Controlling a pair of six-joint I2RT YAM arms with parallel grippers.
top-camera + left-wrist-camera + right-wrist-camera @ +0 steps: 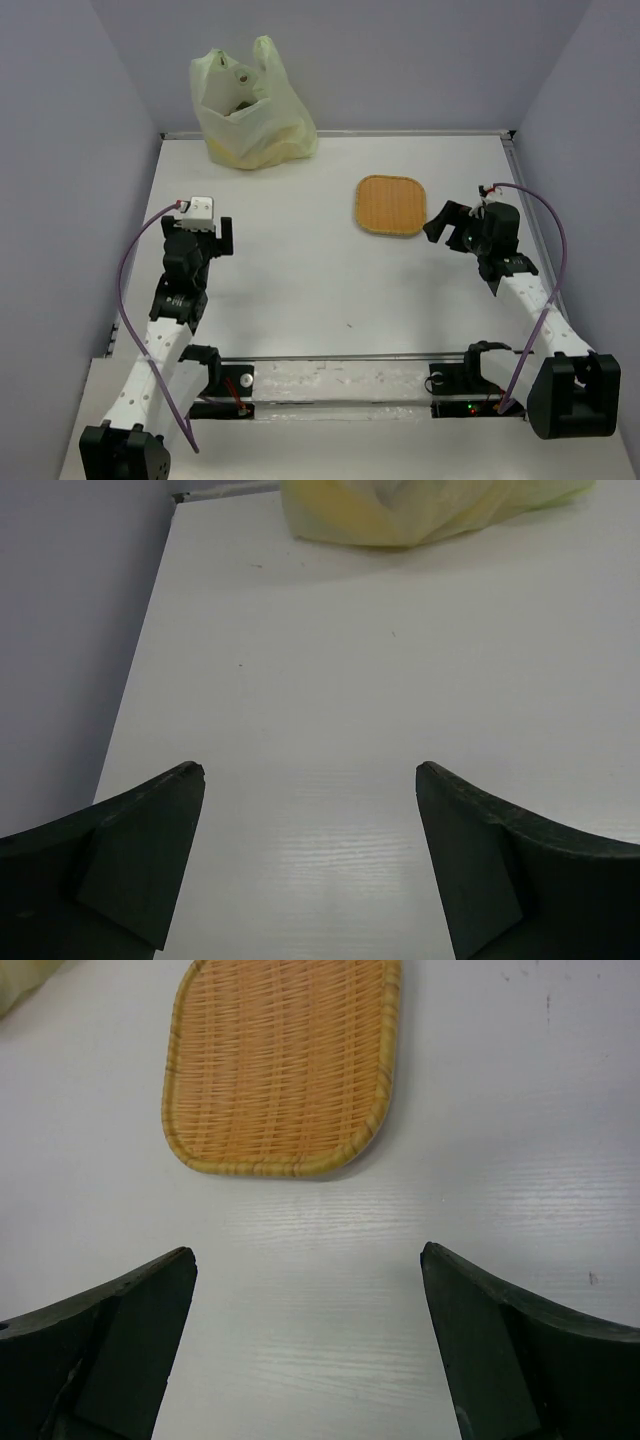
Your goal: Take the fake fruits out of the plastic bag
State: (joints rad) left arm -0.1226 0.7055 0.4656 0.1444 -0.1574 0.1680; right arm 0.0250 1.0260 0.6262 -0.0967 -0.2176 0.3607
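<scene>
Plastic bag (252, 105) standing far left, print illegible; woven mat (390, 206) apart.

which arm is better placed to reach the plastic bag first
Left, probably. The plastic bag sits at the far left, ahead of the open left claw. The right claw, also open, faces the woven mat, farther from the bag.

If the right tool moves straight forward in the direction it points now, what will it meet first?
Probably the orange woven mat: it lies flat straight ahead of the open right tool, with only bare table between them. The tool may be tilted downward, so it could touch the table first.
</scene>
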